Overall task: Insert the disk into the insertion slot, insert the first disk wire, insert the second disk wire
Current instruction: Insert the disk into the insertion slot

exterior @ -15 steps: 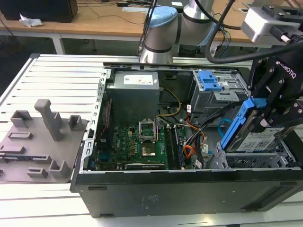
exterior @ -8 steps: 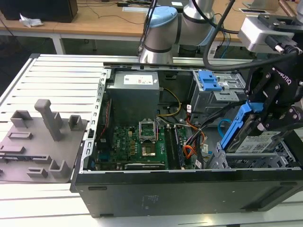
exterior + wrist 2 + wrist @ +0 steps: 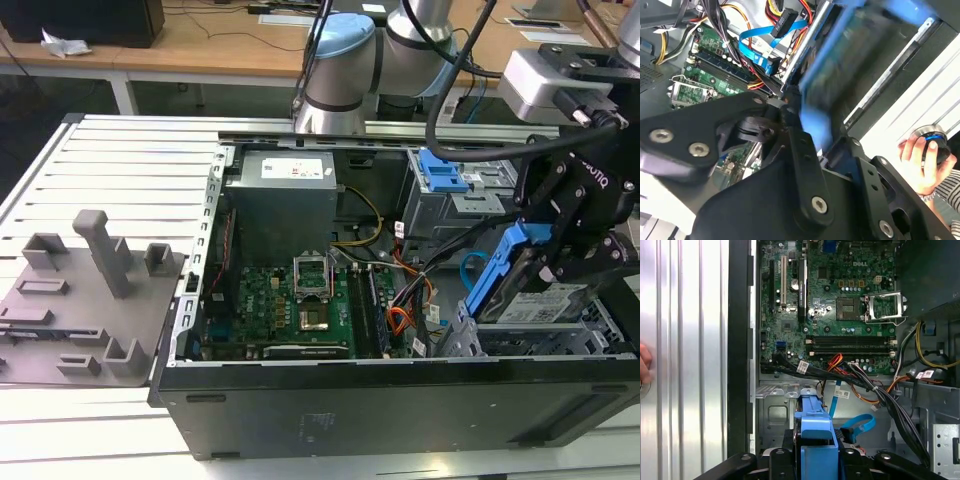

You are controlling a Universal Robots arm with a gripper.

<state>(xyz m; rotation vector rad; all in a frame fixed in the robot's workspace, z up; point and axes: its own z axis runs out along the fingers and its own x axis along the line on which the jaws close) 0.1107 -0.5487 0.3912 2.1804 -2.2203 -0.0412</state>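
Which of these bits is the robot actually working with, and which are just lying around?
In the job: the disk, held in the gripper; the insertion slot; the second disk wire.
Just lying about: grey fixture plate; orange cable; taller grey cage.

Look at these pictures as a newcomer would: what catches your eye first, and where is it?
The open computer case with its green circuit board sits in the middle of the exterior view. At that view's right, the black gripper holds a blue-framed disk tilted at the silver drive cage. In the first wrist view, a light-blue cable loops beside the blue frame.
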